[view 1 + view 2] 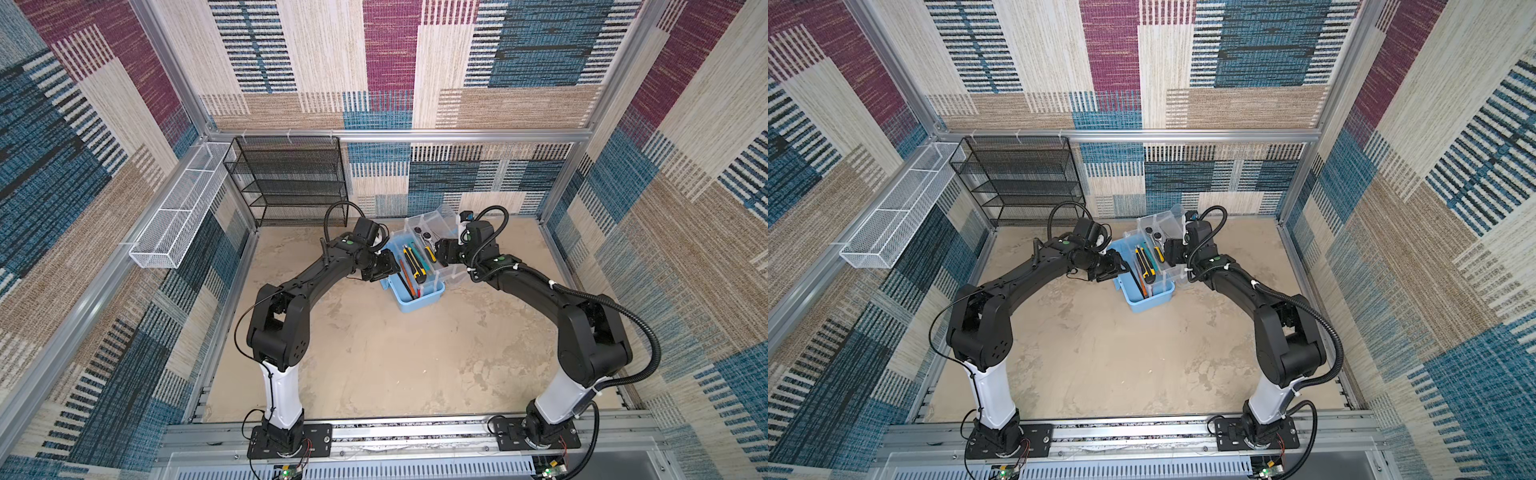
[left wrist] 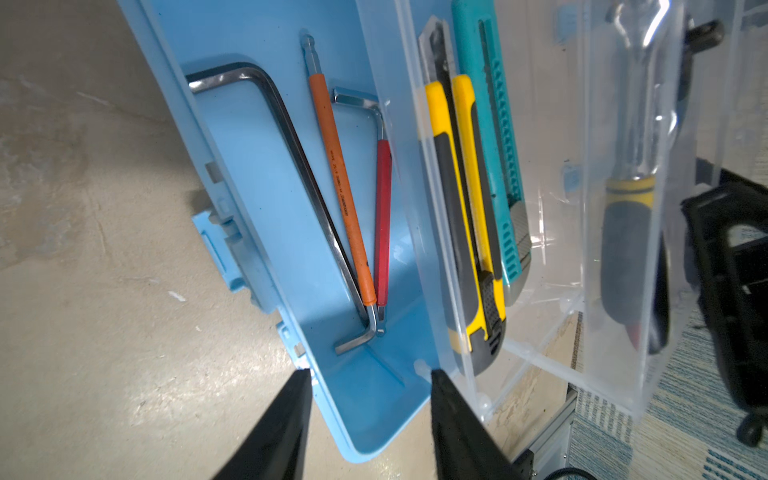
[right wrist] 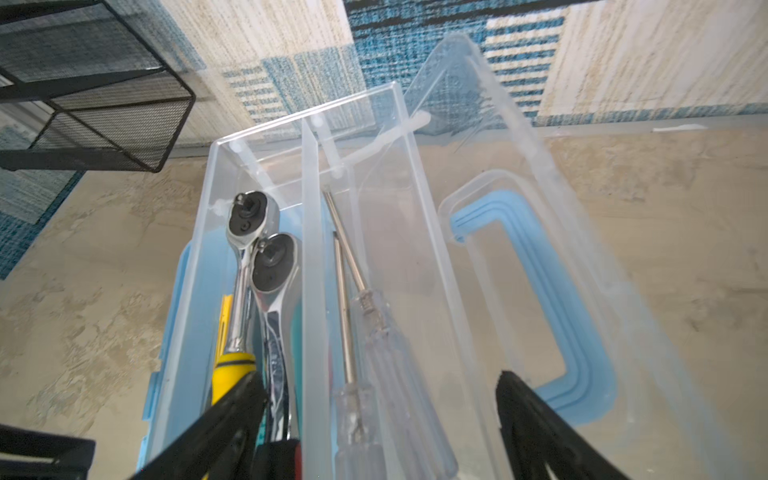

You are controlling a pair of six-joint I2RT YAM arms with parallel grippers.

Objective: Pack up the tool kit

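Note:
The tool kit [image 1: 415, 301] [image 1: 1144, 305] lies open at mid-table, its clear trays swung up and its lid [image 3: 557, 299] with the blue handle laid back. In the blue base [image 2: 257, 145] lie hex keys [image 2: 340, 178]. A tray holds a yellow utility knife [image 2: 461, 208] and a teal one [image 2: 494, 145]. Further trays hold two ratchets [image 3: 245, 232] and clear-handled screwdrivers [image 3: 374, 316]. My left gripper [image 1: 388, 270] [image 2: 370, 374] is open over the base's left side, holding nothing. My right gripper [image 1: 441, 253] [image 3: 380, 386] stands wide open astride the screwdriver tray.
A black wire-mesh rack [image 1: 286, 178] stands against the back wall at the left. A long white mesh basket [image 1: 174, 224] hangs on the left wall. Bare sandy tabletop [image 1: 374, 353] stretches in front of the case.

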